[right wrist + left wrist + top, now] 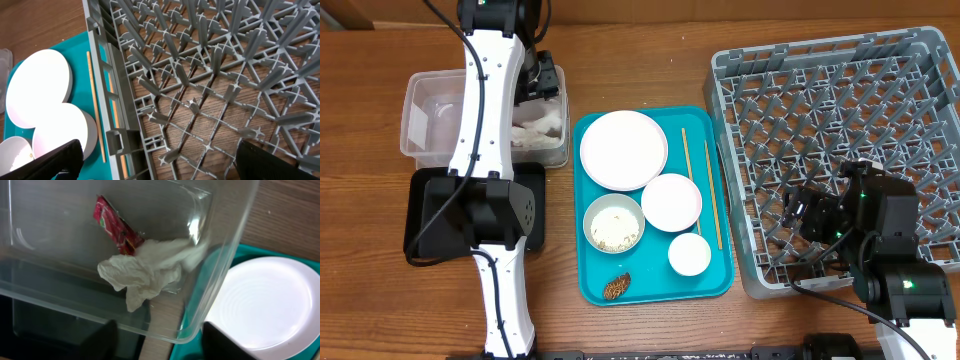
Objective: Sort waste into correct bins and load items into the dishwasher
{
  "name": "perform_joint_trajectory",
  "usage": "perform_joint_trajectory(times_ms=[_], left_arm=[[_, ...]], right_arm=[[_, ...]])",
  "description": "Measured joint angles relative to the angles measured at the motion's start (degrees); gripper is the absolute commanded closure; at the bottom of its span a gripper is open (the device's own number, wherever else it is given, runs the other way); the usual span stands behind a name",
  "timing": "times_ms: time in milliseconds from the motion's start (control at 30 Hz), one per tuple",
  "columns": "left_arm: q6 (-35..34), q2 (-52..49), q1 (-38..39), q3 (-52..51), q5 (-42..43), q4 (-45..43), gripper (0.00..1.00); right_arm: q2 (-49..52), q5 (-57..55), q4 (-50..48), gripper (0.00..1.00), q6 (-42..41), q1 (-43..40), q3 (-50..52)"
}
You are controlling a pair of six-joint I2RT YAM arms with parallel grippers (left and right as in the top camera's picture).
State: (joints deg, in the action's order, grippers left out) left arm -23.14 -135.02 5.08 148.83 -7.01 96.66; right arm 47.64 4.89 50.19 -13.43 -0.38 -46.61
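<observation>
Left gripper [159, 339] spread, empty, over clear tub [234, 250] with tissue [142, 275] and wrapper [114, 226], right gripper [156, 161] spread, empty, over rack [200, 75]

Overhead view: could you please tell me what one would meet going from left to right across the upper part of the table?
clear tub → large white plate → chopsticks → grey dish rack

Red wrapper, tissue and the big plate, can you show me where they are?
Red wrapper [116, 227], left wrist view, on the middle of the foil.
Tissue [142, 275], left wrist view, on its crumpled middle.
Big plate [623, 149], overhead view, on its flat centre.
</observation>
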Motion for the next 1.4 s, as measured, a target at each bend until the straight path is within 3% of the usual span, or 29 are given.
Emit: perform_joint_trajectory(times_ms=[100, 400, 933, 1400], left_arm=[[-0.02, 0.00, -0.20, 0.00, -0.46, -0.02, 0.17], [-0.22, 0.00, -0.20, 0.00, -1.18, -3.39, 0.00], [3.19, 0.26, -0.20, -0.74, 3.41, -0.04, 0.00], [4.09, 20.61, -0.20, -31.30, 4.07, 0.09, 0.00]], right_arm=[[0.00, 0.00, -0.02, 0.00, 0.00, 0.00, 0.00], [0.00, 0.02, 0.02, 0.00, -0.02, 0.00, 0.00], [0.00, 0.00, 0.94, 0.00, 0.00, 0.00, 0.00], [0.00, 0.00, 1.05, 0.00, -0.02, -0.02, 0.00]])
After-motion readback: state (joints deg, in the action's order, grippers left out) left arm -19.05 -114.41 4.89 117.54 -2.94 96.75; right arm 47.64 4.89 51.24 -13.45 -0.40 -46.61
